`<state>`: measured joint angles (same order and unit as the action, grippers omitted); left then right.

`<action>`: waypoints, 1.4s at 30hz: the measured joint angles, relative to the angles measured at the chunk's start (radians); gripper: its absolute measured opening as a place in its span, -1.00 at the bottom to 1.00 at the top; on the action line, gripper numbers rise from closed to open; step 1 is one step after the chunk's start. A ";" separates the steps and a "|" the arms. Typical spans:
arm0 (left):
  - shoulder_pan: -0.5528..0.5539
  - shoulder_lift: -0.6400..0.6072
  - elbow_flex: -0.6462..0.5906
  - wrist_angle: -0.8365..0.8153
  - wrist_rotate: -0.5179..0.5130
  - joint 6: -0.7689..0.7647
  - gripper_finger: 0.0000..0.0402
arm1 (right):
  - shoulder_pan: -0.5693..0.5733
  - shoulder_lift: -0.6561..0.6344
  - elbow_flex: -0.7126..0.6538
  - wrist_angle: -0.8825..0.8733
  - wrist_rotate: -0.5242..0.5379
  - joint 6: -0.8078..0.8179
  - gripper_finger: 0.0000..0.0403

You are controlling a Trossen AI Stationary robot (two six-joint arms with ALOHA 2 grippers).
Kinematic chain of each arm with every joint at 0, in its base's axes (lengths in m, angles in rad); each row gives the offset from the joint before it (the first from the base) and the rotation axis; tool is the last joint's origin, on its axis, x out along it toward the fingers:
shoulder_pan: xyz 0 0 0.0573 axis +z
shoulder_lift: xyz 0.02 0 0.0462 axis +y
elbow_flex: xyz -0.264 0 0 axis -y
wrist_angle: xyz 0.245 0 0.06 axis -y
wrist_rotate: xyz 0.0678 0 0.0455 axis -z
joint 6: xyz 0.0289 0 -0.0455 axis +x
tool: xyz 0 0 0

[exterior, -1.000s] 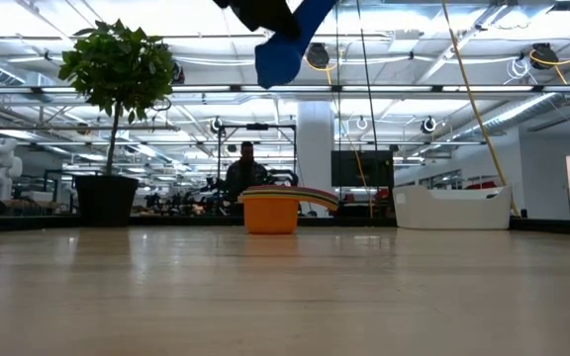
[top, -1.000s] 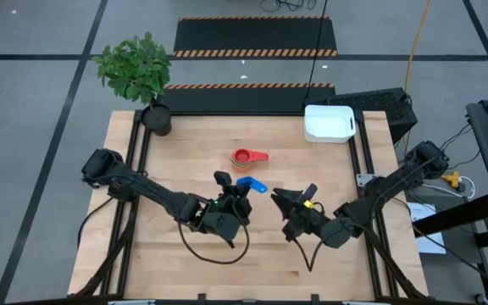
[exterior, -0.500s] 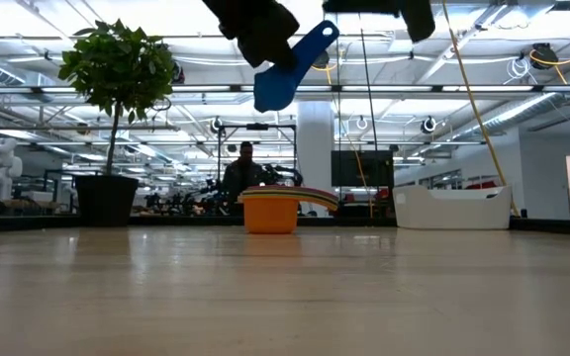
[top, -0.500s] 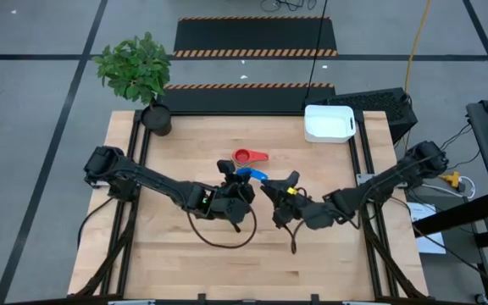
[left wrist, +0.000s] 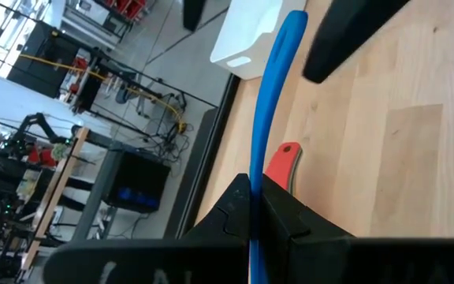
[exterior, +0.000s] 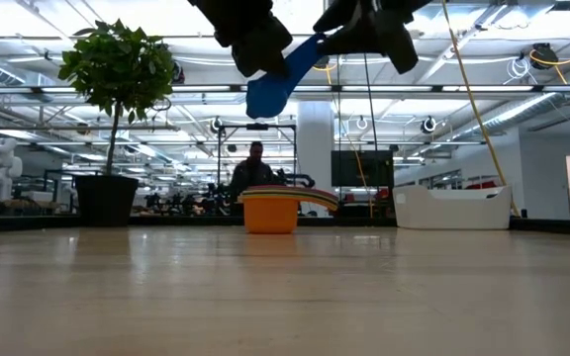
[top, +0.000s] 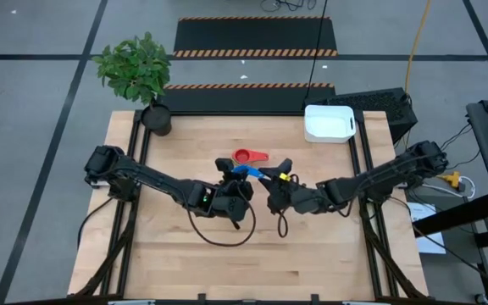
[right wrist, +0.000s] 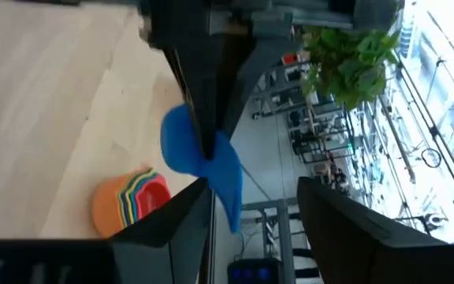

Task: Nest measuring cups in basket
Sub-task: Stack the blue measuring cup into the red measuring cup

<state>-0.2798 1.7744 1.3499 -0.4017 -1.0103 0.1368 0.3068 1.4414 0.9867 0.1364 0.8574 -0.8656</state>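
1. A blue measuring cup [exterior: 277, 81] hangs in the air over the middle of the table, pinched by its handle in the clenched left gripper [top: 234, 174]. In the left wrist view the handle [left wrist: 273, 102] runs straight out from between the closed fingers.
2. The right gripper [top: 276, 180] sits just beside it at about 3 o'clock, fingers spread on either side of the handle's free end without closing on it. This looks like a hand-over between arms, not yet made.
3. A nested stack of cups [exterior: 271, 210], orange outermost with yellow and other colours inside, and the red one [top: 249, 156] topmost from above, rests on the wood at about 12 o'clock from the grippers.
4. The white basket [top: 328, 124] stands well apart at the table's 1 o'clock corner, with no cups visible in it. By my judgement the nesting is nearly finished, but the blue cup must still join the stack and the stack must still go into the basket.
5. How many cups the stack holds cannot be counted. The basket's floor is hidden in the low view.
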 joint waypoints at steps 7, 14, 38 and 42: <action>0.004 0.000 0.000 -0.020 0.000 -0.014 -0.97 | -0.027 0.000 0.000 -0.009 -0.078 0.016 -0.29; 0.005 0.000 0.000 -0.034 0.000 -0.027 -0.97 | -0.026 0.000 0.000 -0.009 -0.077 0.016 -0.61; 0.006 0.000 0.000 -0.036 0.010 -0.024 -0.97 | -0.042 0.000 0.000 -0.039 -0.077 0.033 -0.59; 0.006 0.000 0.000 -0.036 0.011 -0.024 -0.97 | -0.045 0.000 0.000 -0.036 -0.078 0.038 -0.58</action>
<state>-0.2742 1.7744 1.3499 -0.4377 -0.9989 0.1127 0.2615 1.4414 0.9867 0.1002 0.7795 -0.8276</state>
